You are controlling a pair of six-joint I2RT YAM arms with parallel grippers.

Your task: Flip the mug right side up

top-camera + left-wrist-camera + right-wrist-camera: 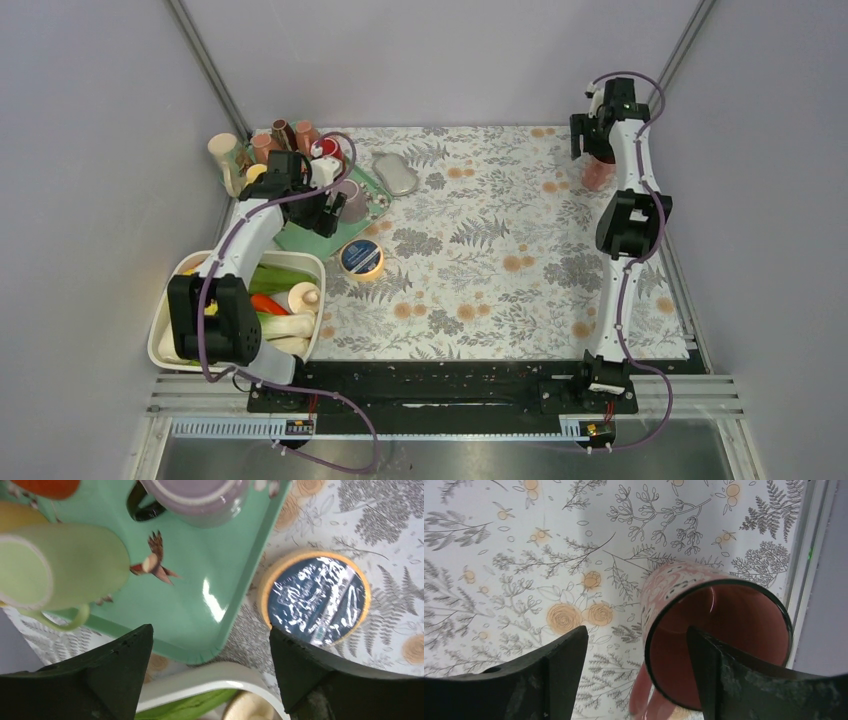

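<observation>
While the right arm is reaching out to the far right corner of the table, its right gripper (636,640) is hanging just above the pink ceramic mug with a dark rim (719,630). That mug is standing upright on the floral tablecloth (480,270), close to the table's right edge, its open mouth facing up into the wrist camera and its handle pointing toward the bottom of that view. The black fingers (559,675) are standing wide apart and are gripping nothing; one is overlapping the mug's rim in the wrist view, and whether it is touching cannot be told. On the left side, the left gripper (210,635) is hovering over the near corner of a mint-green plastic tray (200,570), its jaws also spread and holding nothing. A lavender mug (200,500) and a pale green mug (65,565) are sitting on that tray, and a round yellow-rimmed tin with a dark blue lid (315,597) is lying just beside it.
</observation>
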